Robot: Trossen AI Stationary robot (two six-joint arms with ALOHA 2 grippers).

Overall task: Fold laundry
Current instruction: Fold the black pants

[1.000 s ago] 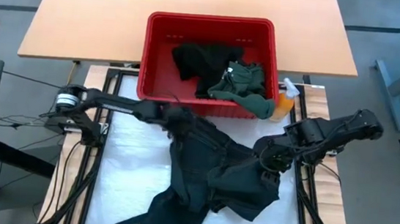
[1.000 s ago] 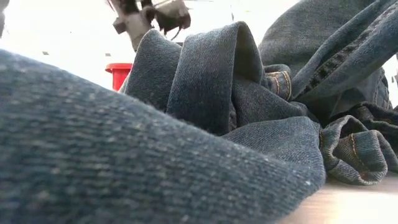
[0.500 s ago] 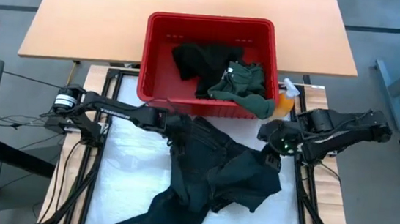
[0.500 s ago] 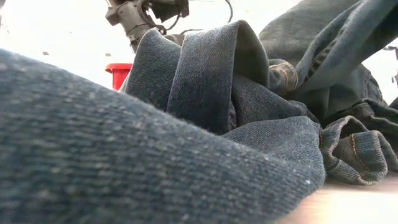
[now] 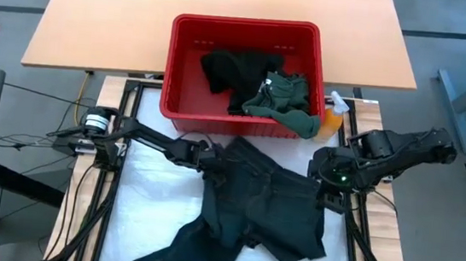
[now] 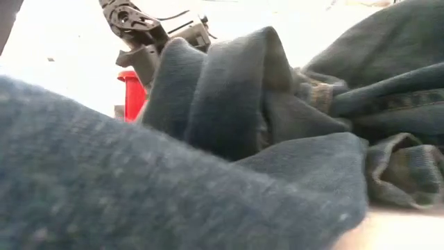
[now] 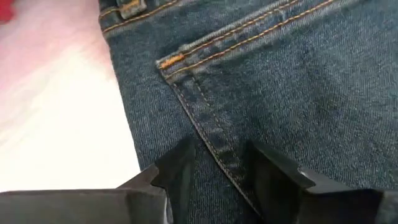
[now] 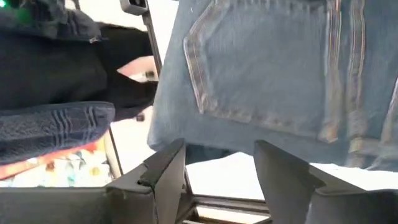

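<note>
High view: red basket [image 5: 184,61] with dark garments [image 5: 259,86]; left gripper [image 5: 209,164] and right gripper [image 5: 326,193] open at jeans [image 5: 264,206].

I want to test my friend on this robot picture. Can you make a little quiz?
1. True or false: the jeans lie inside the basket.
2. What colour is the basket? A blue, B red, C yellow.
3. Fill in: the left gripper fingers are open over the jeans by a ____ seam.

Key: 1 false, they lie on the table in front of it. 2 B. 3 pocket.
</note>
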